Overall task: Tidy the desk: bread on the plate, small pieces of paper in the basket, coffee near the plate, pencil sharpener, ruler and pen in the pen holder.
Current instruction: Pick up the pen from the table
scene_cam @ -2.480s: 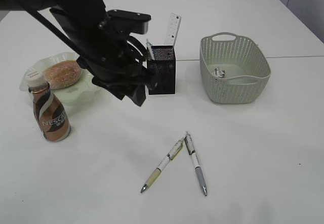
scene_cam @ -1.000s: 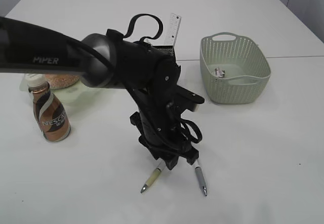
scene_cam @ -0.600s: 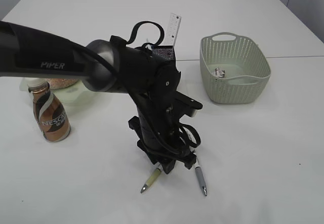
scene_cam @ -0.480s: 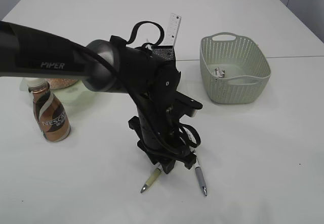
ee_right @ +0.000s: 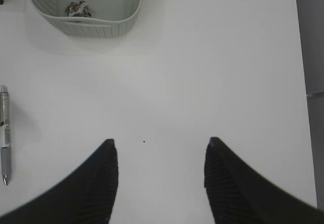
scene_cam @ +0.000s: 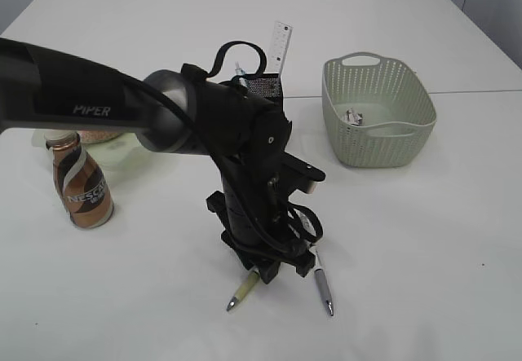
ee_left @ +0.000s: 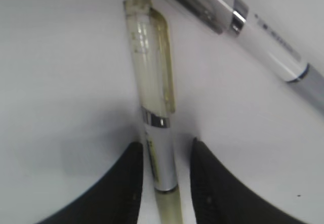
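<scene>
Two left fingers (ee_left: 126,183) astride the yellowish pen (ee_left: 154,128), barely apart from it; grip uncertain.

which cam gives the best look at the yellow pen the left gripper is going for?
Left wrist view: the yellow pen fills the frame, its barrel and clip sharp, lying between the left gripper's fingers. The exterior view shows only its tip end poking out below the arm. The right wrist view misses it, showing only the grey pen and the basket.

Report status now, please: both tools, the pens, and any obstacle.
Left tool down astride yellow pen, narrow gaps showing. Right tool open, empty. Grey pen lies close beside.
</scene>
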`<state>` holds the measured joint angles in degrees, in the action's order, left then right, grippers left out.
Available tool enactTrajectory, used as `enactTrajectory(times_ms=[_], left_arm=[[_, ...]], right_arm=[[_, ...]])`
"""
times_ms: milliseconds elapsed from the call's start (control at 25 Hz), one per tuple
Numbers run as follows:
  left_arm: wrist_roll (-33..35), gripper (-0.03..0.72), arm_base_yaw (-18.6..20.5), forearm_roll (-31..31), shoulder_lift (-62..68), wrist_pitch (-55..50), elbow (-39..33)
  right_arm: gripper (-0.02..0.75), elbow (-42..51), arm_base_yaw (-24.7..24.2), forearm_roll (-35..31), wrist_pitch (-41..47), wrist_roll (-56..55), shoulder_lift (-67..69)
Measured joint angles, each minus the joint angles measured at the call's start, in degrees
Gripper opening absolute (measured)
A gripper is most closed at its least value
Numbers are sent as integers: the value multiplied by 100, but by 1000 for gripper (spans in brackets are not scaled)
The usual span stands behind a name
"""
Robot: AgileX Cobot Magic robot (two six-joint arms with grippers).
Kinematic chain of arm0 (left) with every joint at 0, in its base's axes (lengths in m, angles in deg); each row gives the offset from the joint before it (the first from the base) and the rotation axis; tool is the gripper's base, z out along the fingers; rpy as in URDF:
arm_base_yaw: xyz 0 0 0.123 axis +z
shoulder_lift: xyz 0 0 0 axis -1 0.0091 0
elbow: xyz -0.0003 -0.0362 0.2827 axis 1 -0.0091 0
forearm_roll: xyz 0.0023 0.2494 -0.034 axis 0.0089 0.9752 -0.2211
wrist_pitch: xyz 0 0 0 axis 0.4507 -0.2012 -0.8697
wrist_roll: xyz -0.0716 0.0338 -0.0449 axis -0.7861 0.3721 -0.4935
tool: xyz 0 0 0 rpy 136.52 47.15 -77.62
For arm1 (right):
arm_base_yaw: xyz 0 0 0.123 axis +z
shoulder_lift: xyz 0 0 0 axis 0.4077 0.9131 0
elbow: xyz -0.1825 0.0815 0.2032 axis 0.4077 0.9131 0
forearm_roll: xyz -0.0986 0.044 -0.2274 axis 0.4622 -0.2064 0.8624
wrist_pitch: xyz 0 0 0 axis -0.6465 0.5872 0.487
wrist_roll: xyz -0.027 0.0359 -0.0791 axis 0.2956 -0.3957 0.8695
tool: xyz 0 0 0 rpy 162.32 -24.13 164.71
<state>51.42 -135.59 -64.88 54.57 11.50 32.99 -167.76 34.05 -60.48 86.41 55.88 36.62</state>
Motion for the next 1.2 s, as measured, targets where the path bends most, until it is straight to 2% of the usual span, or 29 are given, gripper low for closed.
enactTrajectory(times_ms=[120,320,840,1000,1200], left_arm=[[13,209,0,0,0,0,0],[72,75,0,3,13,-51,23],[120,64,11,13,-156,-368,-66],[120,65,140,-189,-829,-157,-641],[120,64,331,-377,-1964,1319,-2203]], right_arm=[[405,0,0,0,0,0,0],[405,0,0,0,0,0,0],[405,0,0,0,0,0,0],[405,0,0,0,0,0,0],[405,0,0,0,0,0,0]])
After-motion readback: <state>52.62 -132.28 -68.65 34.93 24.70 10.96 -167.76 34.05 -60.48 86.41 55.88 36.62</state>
